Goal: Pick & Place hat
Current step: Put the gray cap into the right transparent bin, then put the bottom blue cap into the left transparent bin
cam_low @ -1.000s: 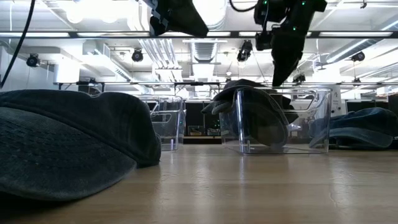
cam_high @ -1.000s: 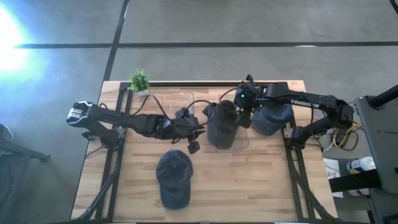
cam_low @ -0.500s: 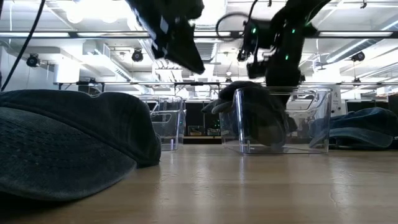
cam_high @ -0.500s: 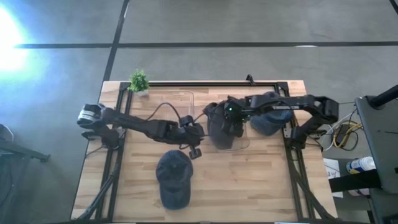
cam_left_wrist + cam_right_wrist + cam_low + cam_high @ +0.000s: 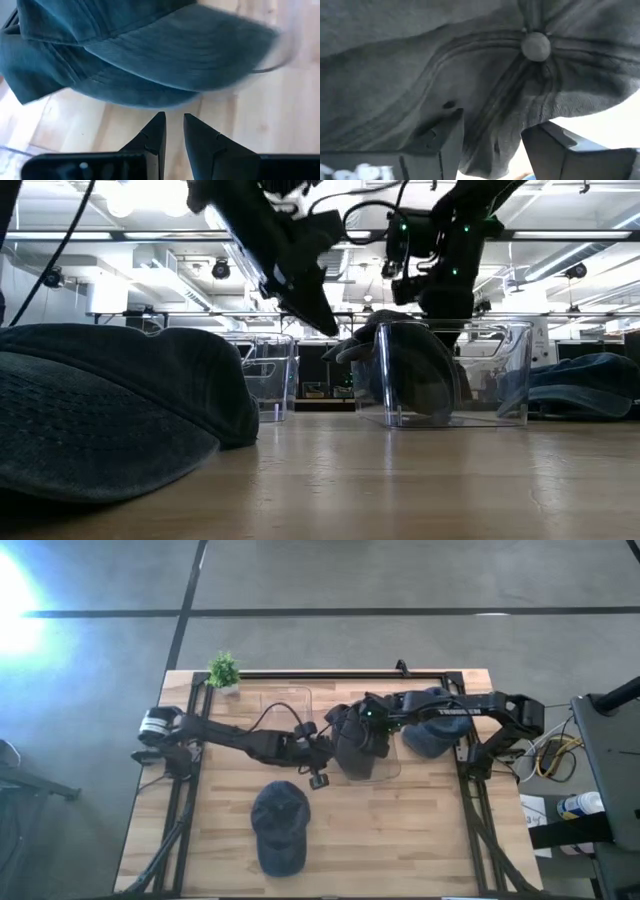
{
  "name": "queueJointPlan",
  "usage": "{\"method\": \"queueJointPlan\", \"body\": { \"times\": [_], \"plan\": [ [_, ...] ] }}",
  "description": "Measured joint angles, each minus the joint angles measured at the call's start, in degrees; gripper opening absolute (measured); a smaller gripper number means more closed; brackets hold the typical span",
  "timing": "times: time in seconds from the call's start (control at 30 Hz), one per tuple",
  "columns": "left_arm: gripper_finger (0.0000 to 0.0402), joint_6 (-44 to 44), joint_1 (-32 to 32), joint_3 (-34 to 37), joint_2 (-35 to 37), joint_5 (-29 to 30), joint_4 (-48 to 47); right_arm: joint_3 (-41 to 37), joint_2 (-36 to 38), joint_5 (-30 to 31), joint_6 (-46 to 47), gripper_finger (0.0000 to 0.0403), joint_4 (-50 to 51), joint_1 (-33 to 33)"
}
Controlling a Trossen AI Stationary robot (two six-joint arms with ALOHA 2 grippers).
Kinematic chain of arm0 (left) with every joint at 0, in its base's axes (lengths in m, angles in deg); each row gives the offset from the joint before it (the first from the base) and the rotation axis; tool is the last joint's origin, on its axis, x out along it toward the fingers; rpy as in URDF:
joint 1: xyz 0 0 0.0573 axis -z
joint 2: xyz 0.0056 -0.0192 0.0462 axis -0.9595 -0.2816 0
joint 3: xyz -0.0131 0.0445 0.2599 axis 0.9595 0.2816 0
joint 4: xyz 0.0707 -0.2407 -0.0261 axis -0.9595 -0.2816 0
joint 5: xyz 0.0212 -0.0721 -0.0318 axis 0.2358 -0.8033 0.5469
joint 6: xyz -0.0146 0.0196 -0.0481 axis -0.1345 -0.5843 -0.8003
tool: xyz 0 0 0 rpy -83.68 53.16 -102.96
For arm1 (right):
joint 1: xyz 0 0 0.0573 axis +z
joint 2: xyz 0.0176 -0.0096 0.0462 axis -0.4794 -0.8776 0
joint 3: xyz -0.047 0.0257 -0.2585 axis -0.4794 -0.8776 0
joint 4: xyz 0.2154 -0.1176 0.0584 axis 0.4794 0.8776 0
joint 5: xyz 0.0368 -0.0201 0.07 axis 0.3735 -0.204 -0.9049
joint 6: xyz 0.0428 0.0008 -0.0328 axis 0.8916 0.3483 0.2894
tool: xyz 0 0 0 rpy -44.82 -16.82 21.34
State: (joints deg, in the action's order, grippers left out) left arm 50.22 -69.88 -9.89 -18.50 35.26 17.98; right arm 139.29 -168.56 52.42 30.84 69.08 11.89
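Note:
A dark cap (image 5: 355, 745) lies in a clear bin (image 5: 392, 772) at the table's middle, also in the low view (image 5: 400, 365). Its brim (image 5: 175, 55) pokes over the bin's left side, with a second brim under it. My right gripper (image 5: 372, 723) is open and down on the cap's crown (image 5: 485, 75), near the top button (image 5: 536, 46). My left gripper (image 5: 326, 748) is nearly shut and touches nothing. It hangs just left of the bin, pointing at the brims (image 5: 172, 120). Another cap (image 5: 280, 825) rests on the table near the front. My right gripper comes from above, pointing down, onto the crown of the cap in the bin. Its open fingers (image 5: 445, 135) stand on the cloth beside the top button, with a bulge of crown cloth (image 5: 490, 125) between them. The cap rests in the bin.
A third dark cap (image 5: 435, 738) lies right of the bin, under the right arm. A second clear bin (image 5: 290, 705) stands at the far middle left. A small green plant (image 5: 224, 669) is at the far left corner. Bare wood lies along the near right.
My right gripper has gone from above the bin's right side toward the table's left and down onto the cap in the bin. My left gripper has come down, close to the cap's brim. The caps have stayed where they were.

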Motion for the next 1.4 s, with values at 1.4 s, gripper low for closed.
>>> {"method": "queueJointPlan", "body": {
  "times": [1.4],
  "plan": [
    [0.0062,3.1,15.0,0.0,19.5,-15.7,-35.7,7.0,17.1,-11.7,37.3,0.0185,12.0,19.5]
  ]
}}
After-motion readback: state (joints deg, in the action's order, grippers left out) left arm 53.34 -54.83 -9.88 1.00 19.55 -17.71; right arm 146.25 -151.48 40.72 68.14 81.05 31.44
